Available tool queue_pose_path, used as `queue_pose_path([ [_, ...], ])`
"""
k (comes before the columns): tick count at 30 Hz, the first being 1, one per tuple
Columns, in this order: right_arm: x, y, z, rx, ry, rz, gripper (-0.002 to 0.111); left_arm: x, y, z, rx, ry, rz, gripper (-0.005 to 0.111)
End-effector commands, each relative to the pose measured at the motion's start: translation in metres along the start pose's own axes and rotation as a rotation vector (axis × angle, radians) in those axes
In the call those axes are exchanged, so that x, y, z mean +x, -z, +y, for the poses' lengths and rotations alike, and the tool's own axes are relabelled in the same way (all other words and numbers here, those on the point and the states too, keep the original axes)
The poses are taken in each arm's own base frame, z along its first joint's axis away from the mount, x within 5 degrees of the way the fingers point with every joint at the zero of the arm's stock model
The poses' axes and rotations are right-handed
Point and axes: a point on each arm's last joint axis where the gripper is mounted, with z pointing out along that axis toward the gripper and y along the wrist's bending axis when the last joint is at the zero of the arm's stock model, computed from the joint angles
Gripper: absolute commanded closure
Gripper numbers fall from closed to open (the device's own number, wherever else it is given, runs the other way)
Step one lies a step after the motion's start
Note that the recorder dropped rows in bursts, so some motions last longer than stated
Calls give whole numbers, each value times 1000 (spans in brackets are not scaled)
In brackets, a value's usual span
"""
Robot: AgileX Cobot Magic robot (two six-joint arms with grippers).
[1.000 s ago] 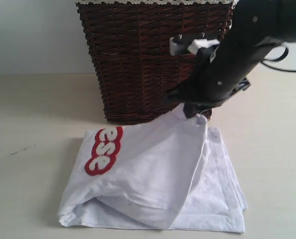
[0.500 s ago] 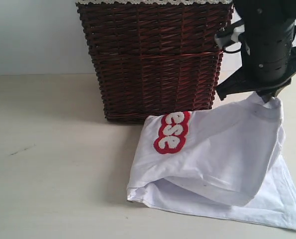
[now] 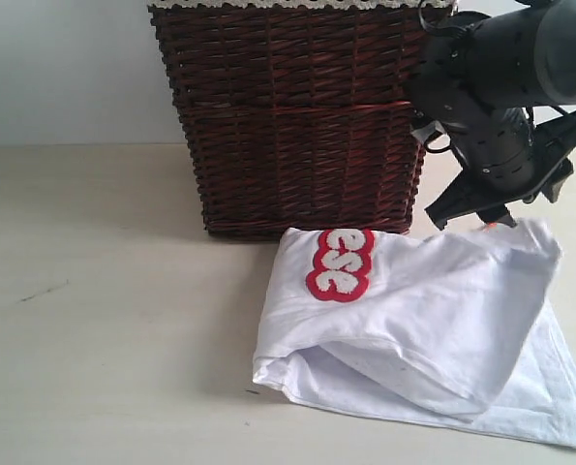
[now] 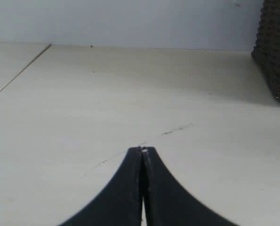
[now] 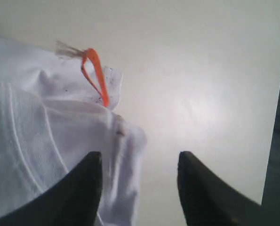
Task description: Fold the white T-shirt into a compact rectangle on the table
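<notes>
My right fingers (image 5: 85, 179) are spread apart over a corner of the thin white T-shirt with fuzzy red-outlined letters (image 3: 433, 320), gripping nothing. The shirt's lying bunched and half folded on the pale beige worktop (image 3: 94, 339), right in front of the dark brown wicker basket (image 3: 288, 116). Meanwhile my left fingers (image 4: 136, 165) are pressed together, empty, over bare worktop.

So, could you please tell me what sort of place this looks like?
Probably an indoor tabletop work cell for laundry folding: a broad pale table against a plain wall, a dark wicker basket standing on it, and a white T-shirt lying loosely folded by the basket.
</notes>
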Motion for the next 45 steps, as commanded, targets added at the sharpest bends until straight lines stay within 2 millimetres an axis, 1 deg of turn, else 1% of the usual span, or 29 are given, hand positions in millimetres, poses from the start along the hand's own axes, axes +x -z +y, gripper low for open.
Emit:
queue_pose_path([
  [1, -3, 6, -6, -2, -30, -17, 56, -1, 1, 0, 3, 4, -14, 107],
  [3, -5, 10, -6, -39, -57, -14, 61, -1, 1, 0, 3, 4, -14, 107],
  [5, -6, 16, -4, -101, -54, -2, 70, -1, 1, 0, 3, 4, -14, 107],
  [8, 1, 25, 6, -270, -5, 58, 94, -1, 1, 0, 3, 2, -14, 107],
  [9, -1, 27, 15, -375, 33, 21, 102, -1, 1, 0, 3, 2, -14, 107],
  [10, 0, 29, 24, -470, 48, 8, 108, -1, 1, 0, 3, 2, -14, 107],
  [13, -2, 28, 54, -722, 101, -71, 108, -1, 1, 0, 3, 2, -14, 107],
  [14, -1, 25, 63, -784, 109, -82, 108, -1, 1, 0, 3, 2, -14, 107],
  [16, 2, 15, 78, -842, 117, -81, 108, -1, 1, 0, 3, 2, -14, 107],
  [23, 21, -42, 123, -834, 165, 105, 108, -1, 1, 0, 3, 2, -14, 107],
  [25, 23, -51, 129, -830, 178, 135, 108, -1, 1, 0, 3, 2, -14, 107],
  [27, 24, -53, 131, -831, 186, 140, 108, -1, 1, 0, 3, 2, -14, 107],
  [29, 23, -48, 130, -860, 198, 119, 108, -1, 1, 0, 3, 2, -14, 107],
  [31, 20, -34, 125, -917, 193, 82, 108, -1, 1, 0, 3, 2, -14, 107],
  [34, 16, -7, 115, -993, 199, -10, 108, -1, 1, 0, 3, 2, -14, 107],
  [36, 15, 16, 105, -994, 219, -86, 108, -1, 1, 0, 3, 2, -14, 107],
  [37, 18, 27, 103, -991, 232, -103, 108, -1, 1, 0, 3, 2, -14, 107],
  [39, 28, 49, 99, -974, 249, -136, 108, -1, 1, 0, 3, 2, -14, 107],
  [40, 35, 55, 99, -961, 260, -156, 108, -1, 1, 0, 3, 2, -14, 107],
  [42, 48, 61, 103, -912, 244, -212, 108, -1, 1, 0, 3, 2, -14, 107],
  [45, 63, 52, 116, -866, 220, -218, 108, -1, 1, 0, 3, 2, -14, 107],
])
